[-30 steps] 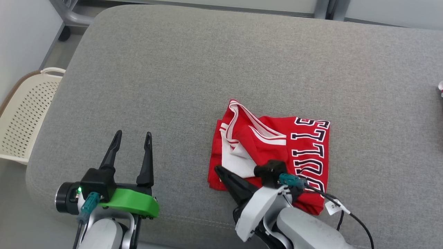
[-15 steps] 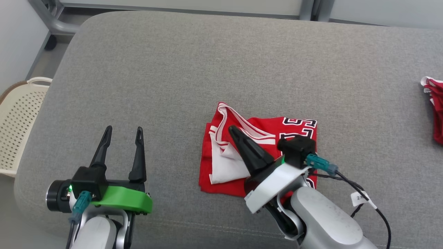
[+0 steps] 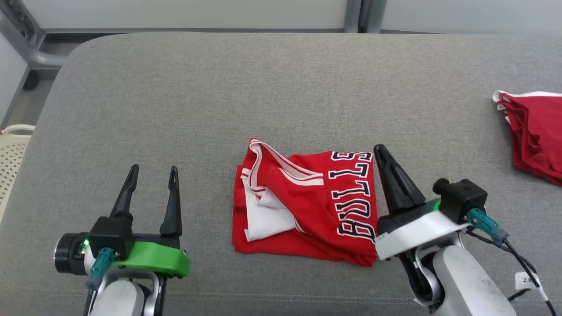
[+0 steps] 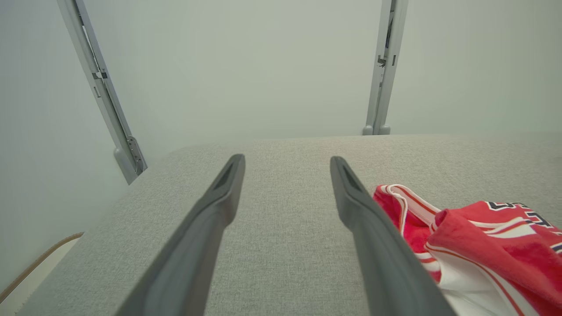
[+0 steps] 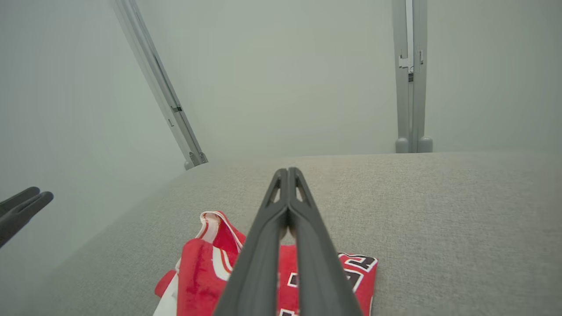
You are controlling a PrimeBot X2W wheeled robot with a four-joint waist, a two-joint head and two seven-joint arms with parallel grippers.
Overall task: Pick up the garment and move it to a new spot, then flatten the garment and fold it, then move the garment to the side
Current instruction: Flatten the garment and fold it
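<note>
The right gripper (image 3: 379, 152) has its two dark fingers pressed together with nothing between them. It lies just beside the right edge of the folded red Bulls jersey (image 3: 307, 206), its tips level with the jersey's far right corner. In the right wrist view the closed right gripper (image 5: 287, 172) reaches out over the jersey (image 5: 197, 272). The left gripper (image 3: 153, 169) stands spread wide and empty, well apart from the jersey on its left side. In the left wrist view its fingers (image 4: 287, 160) point across bare fabric, with the jersey (image 4: 483, 237) to their right.

The jersey lies on a grey upholstered cushion (image 3: 263, 87), lettering up and white trim showing. Well to the jersey's right lies a second red garment (image 3: 535, 131). Far to the jersey's left, beyond the cushion, is a cream perforated basket (image 3: 11, 149).
</note>
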